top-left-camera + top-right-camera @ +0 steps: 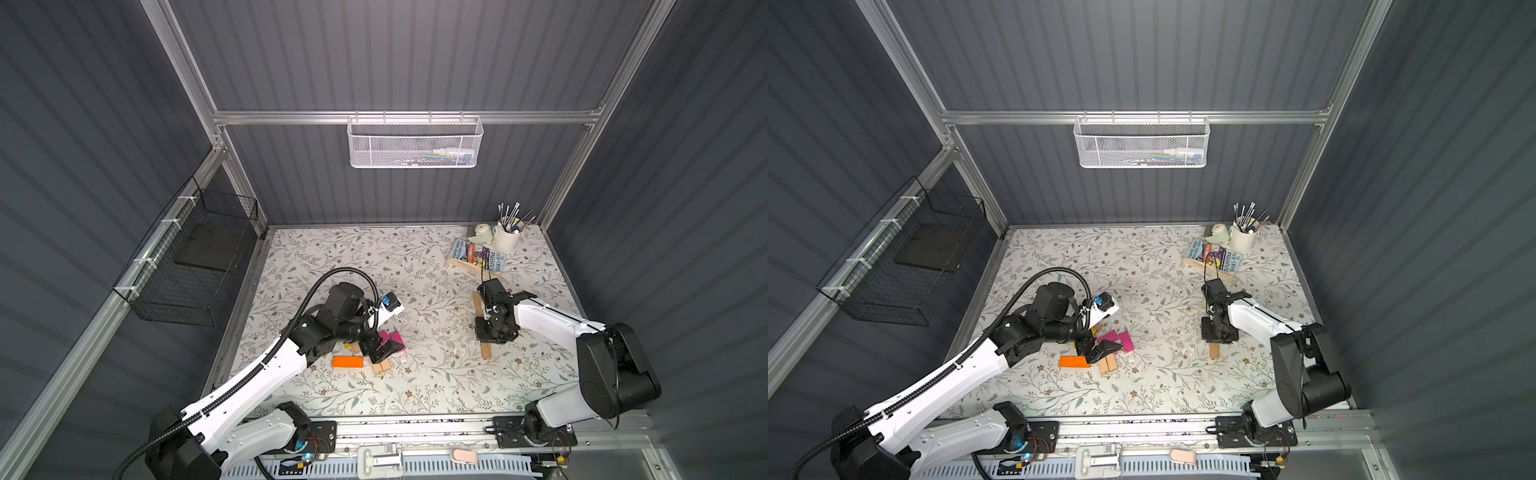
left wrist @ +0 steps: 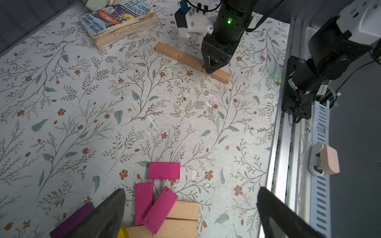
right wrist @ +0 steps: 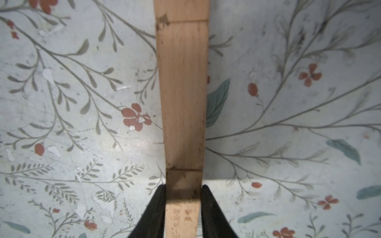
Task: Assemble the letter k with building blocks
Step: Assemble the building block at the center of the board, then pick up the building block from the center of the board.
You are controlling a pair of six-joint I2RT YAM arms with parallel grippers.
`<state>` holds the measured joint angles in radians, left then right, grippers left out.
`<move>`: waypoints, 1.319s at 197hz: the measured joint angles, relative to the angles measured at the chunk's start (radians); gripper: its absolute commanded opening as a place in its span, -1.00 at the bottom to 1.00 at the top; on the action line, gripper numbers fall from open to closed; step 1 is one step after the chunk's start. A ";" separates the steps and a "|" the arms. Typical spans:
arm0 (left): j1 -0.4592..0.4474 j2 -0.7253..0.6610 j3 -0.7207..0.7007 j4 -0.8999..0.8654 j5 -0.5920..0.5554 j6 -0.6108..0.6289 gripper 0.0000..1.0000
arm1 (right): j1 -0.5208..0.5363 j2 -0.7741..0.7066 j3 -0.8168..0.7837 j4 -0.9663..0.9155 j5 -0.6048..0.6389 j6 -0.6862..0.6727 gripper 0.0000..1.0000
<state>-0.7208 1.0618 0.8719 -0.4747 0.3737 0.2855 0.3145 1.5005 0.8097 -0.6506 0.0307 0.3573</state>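
Note:
Three tan building blocks lie end to end in a straight row (image 3: 182, 92) on the floral mat, at the right in both top views (image 1: 486, 351) (image 1: 1214, 351). My right gripper (image 3: 183, 191) is shut on the near end block (image 3: 182, 218) of the row, one finger on each long side. The left wrist view shows its fingertips (image 2: 212, 66) down on the row (image 2: 179, 55). My left gripper (image 2: 191, 190) hangs wide open over a loose pile: three magenta blocks (image 2: 164, 170), two tan ones (image 2: 183, 218), a purple one (image 2: 72, 220), a yellow corner (image 2: 123, 232). An orange block (image 1: 347, 362) lies beside it.
At the back right stand a thick paperback (image 1: 478, 255), a white cup of pens (image 1: 506, 237) and a tape roll (image 1: 482, 230). A black wire basket (image 1: 195, 266) hangs on the left wall, a white one (image 1: 413, 143) on the back wall.

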 measured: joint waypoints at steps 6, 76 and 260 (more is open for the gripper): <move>0.000 0.001 0.000 0.000 0.000 0.000 1.00 | 0.000 0.000 0.000 0.000 0.000 0.000 -0.37; 0.000 0.003 0.000 0.001 -0.049 -0.020 1.00 | 0.000 -0.018 0.003 -0.014 0.000 0.002 -0.09; 0.258 0.274 -0.016 -0.249 -0.645 -0.825 -0.03 | 0.334 -0.420 0.163 0.120 -0.154 0.229 0.78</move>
<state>-0.4625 1.3354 0.8558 -0.7235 -0.2714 -0.5396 0.6483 1.0805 0.9726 -0.5308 -0.1230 0.5858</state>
